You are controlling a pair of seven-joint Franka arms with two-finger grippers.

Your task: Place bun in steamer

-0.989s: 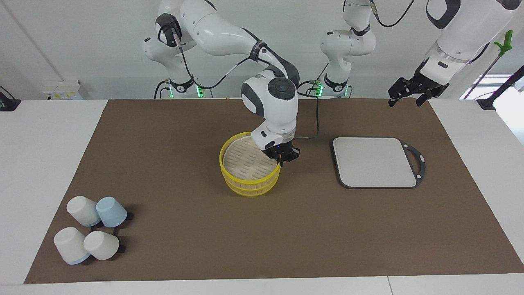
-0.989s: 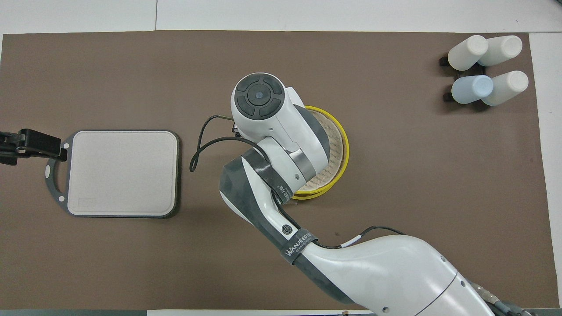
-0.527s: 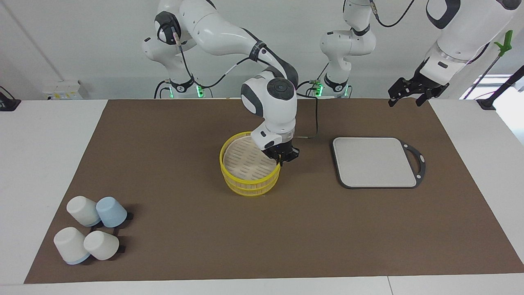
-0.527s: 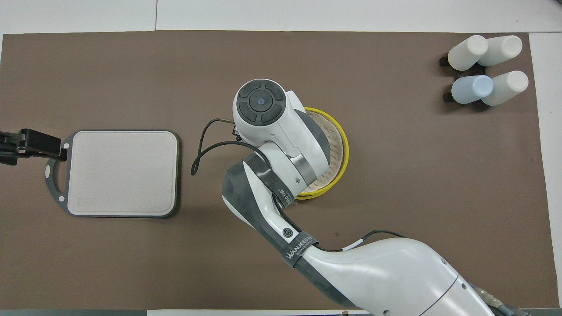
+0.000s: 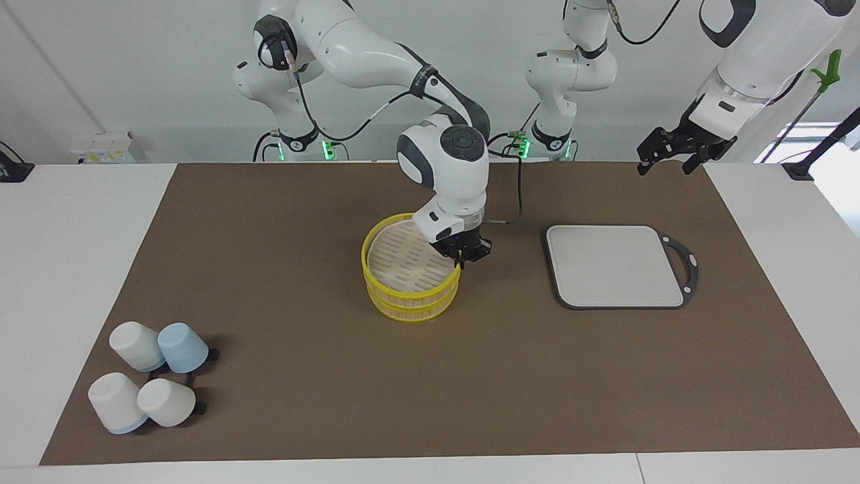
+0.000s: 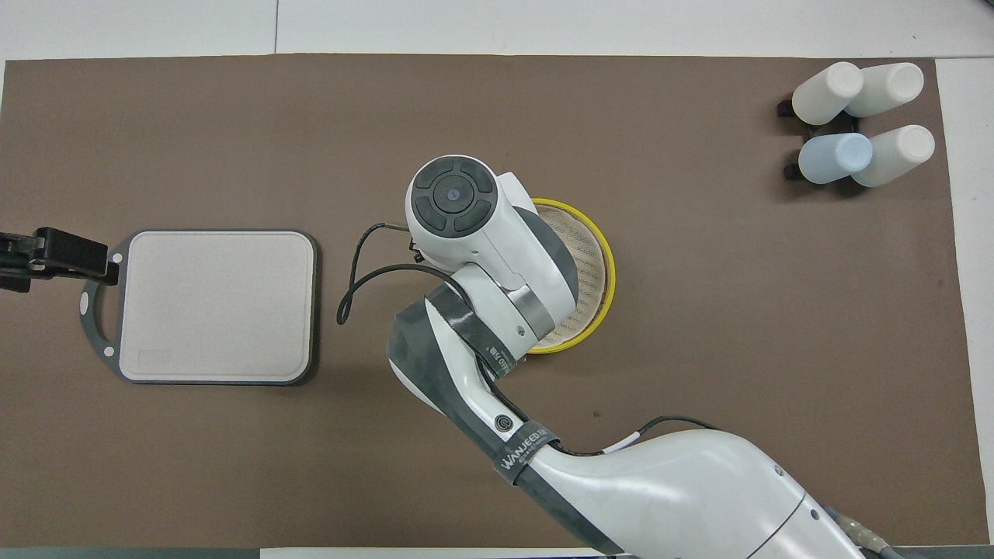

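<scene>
The steamer (image 5: 410, 269) is a round stacked basket with yellow rims and a tan slatted floor, standing mid-table on the brown mat. Nothing lies on its slats. My right gripper (image 5: 463, 255) is at the steamer's upper rim, on the side toward the left arm's end, and is shut on that rim. In the overhead view the right arm's wrist covers much of the steamer (image 6: 594, 264). My left gripper (image 5: 672, 158) hangs open and waiting in the air over the left arm's end of the mat. The bun is out of view.
A flat grey board with a black handle (image 5: 615, 265) lies beside the steamer toward the left arm's end. Several white and pale-blue cups (image 5: 151, 383) stand upside down on a black rack at the mat's corner farthest from the robots, at the right arm's end.
My right gripper and the steamer's upper tier have shifted slightly toward the robots, and the tiers now sit more evenly. The left arm has not moved.
</scene>
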